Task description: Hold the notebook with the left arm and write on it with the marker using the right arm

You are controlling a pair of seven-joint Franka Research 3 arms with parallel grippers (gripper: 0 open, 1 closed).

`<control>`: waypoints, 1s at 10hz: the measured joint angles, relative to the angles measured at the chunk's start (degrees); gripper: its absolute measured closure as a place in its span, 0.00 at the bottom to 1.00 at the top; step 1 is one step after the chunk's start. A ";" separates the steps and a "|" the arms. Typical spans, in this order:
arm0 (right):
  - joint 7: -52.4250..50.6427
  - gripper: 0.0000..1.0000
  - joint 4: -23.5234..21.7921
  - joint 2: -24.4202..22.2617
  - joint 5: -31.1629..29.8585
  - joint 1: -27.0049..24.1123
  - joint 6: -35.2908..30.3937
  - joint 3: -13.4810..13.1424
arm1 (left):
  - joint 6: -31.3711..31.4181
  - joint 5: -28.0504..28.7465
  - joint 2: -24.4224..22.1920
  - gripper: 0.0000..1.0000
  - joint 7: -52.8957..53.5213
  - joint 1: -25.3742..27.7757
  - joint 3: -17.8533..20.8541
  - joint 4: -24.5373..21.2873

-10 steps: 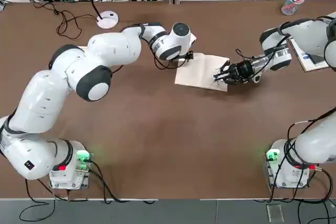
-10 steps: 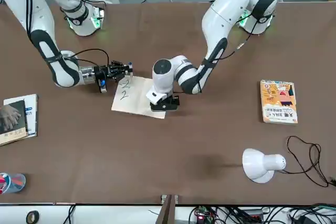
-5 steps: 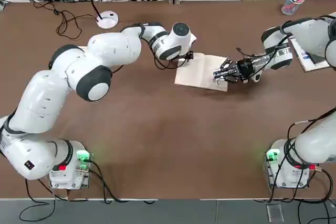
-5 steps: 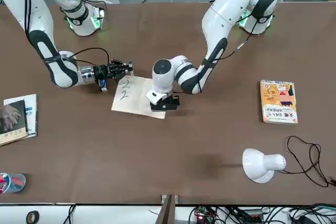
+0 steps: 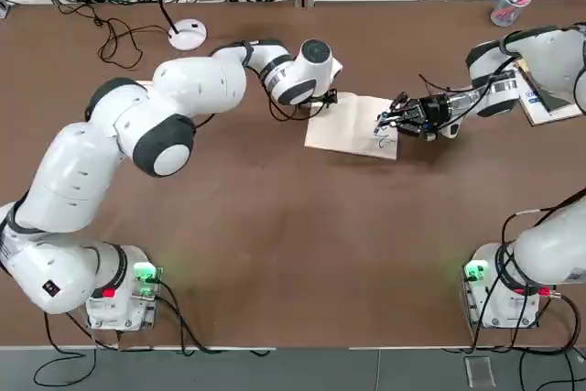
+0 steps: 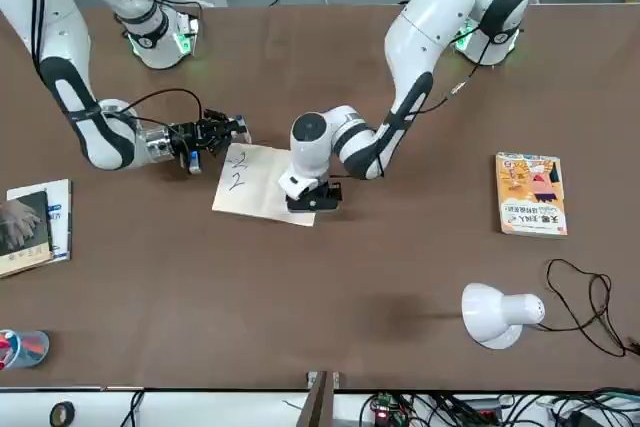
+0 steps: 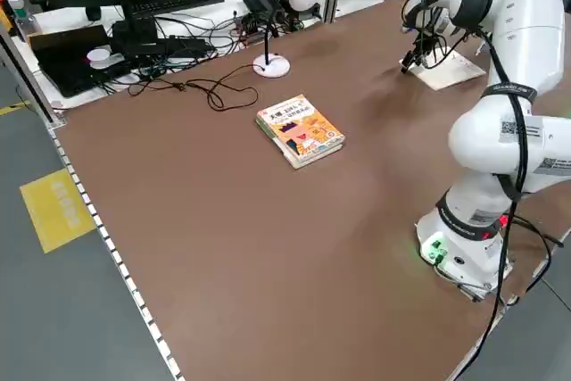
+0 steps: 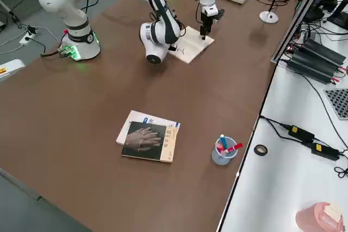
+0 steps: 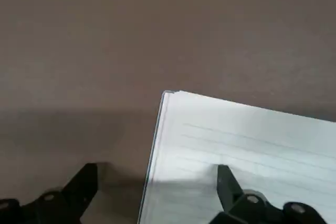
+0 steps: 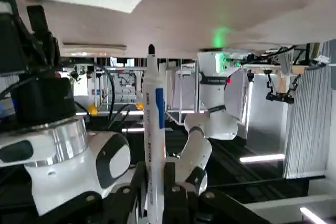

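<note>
One notebook [image 5: 352, 125] lies open and flat on the brown table [image 5: 275, 244], with two dark squiggles on the page, both at the end nearest the right gripper [image 5: 389, 122]. That gripper lies nearly level over the notebook's edge, its fingers clamped on the one marker [image 10: 152, 145], whose dark tip points ahead of the fingers; whether the tip touches the paper cannot be told. The left gripper [image 6: 313, 197] stands upright on the opposite end of the notebook. In its wrist view its two fingers [image 9: 227, 184] are spread apart, one on the lined page and the other beside the page's edge on the table.

Two robot arms are in view, each base showing a green light. Farther out on the right gripper's side lie one book with a hand on its cover [image 8: 149, 140], resting on a white booklet, and one clear cup of pens [image 8: 224, 150]. On the left gripper's side lies one orange-yellow illustrated book [image 6: 530, 193], and beyond it one white desk lamp [image 6: 495, 313] with a black cord.
</note>
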 joint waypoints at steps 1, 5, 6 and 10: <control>-0.33 0.83 0.00 0.00 0.00 -0.07 -0.17 0.00 | 0.00 0.00 0.00 0.00 0.00 0.00 0.00 0.00; -3.12 0.83 -0.33 1.02 -0.15 0.10 0.32 0.10 | 0.00 0.00 0.00 0.00 0.00 0.00 0.01 0.01; -4.16 0.83 -0.37 1.53 -0.39 0.15 0.39 0.11 | 0.00 0.00 0.00 0.00 0.00 0.00 0.01 0.01; -7.20 0.83 -0.42 3.02 -1.18 1.20 3.56 0.26 | 0.00 0.00 0.00 0.00 0.00 0.00 0.02 0.02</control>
